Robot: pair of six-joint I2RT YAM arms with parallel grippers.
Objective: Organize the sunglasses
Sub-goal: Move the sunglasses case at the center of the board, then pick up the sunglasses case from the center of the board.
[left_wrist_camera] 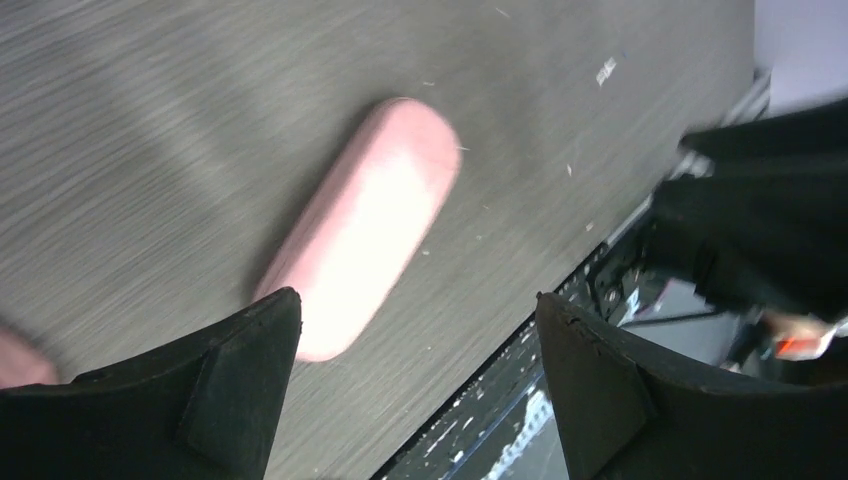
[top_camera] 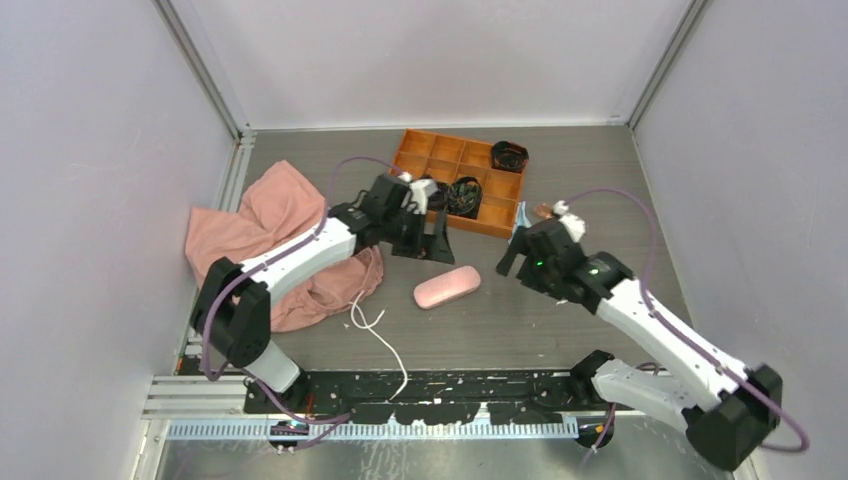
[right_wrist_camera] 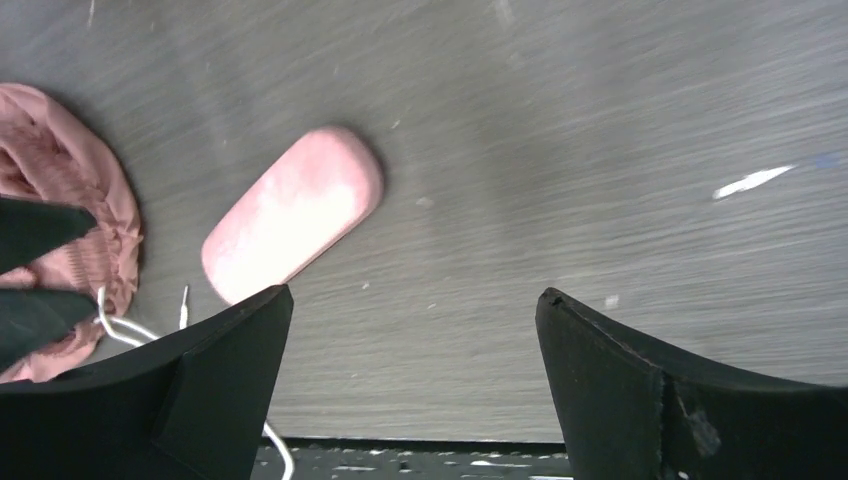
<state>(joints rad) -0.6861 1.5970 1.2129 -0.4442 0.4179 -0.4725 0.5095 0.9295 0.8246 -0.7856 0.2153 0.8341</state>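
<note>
**Pincer state.** The left pincer (left_wrist_camera: 415, 300) and the right pincer (right_wrist_camera: 412, 292) both stand wide open and hold nothing. Each is above bare counter (top_camera: 560, 330), near the pink hard case (top_camera: 447, 288).

**Location of the task item.** The sunglasses cannot be identified in any view. They may be hidden by the right wrist, near the light blue cloth (top_camera: 520, 216).

**Handling (judgement).** Expect a light item with a thin, easily bent frame and slippery lenses that scratch. Take hold at the bridge or across a folded temple. Close gently.

**View comparison.**
- Only the top view shows the orange compartment tray (top_camera: 490, 228) with its dark contents, and the blue cloth.
- The left wrist view shows the case lying closed, flat on the counter.
- The right wrist view adds the pink fabric (right_wrist_camera: 70, 200) and the white cord (right_wrist_camera: 130, 330) beside the case.
</note>
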